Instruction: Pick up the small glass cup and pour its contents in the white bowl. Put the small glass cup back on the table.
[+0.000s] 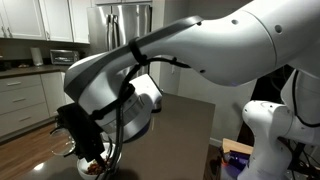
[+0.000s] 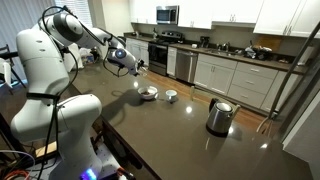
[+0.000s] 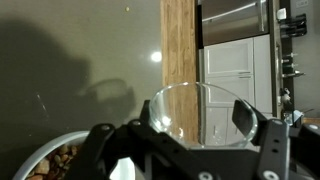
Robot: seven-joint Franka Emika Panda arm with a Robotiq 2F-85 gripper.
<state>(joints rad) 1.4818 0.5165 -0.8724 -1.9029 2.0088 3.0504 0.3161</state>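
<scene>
End effector (image 3: 195,135) grips small glass cup (image 3: 185,100) | dark glossy table (image 2: 190,140) | white kitchen cabinets (image 2: 235,75)

My arm (image 2: 45,55) is built from rounded, glossy white link housings with smooth, bulbous shells. A dark band (image 1: 135,50) runs around the housing where one link meets the next. The base column (image 2: 55,125) has the same white finish and a thick cylindrical form. Black cables (image 1: 122,105) hang in loops beside the last link near the wrist. My gripper (image 3: 195,130) is matt black throughout, with a blocky body and two angular fingers (image 3: 262,150) made of linked bars.
</scene>
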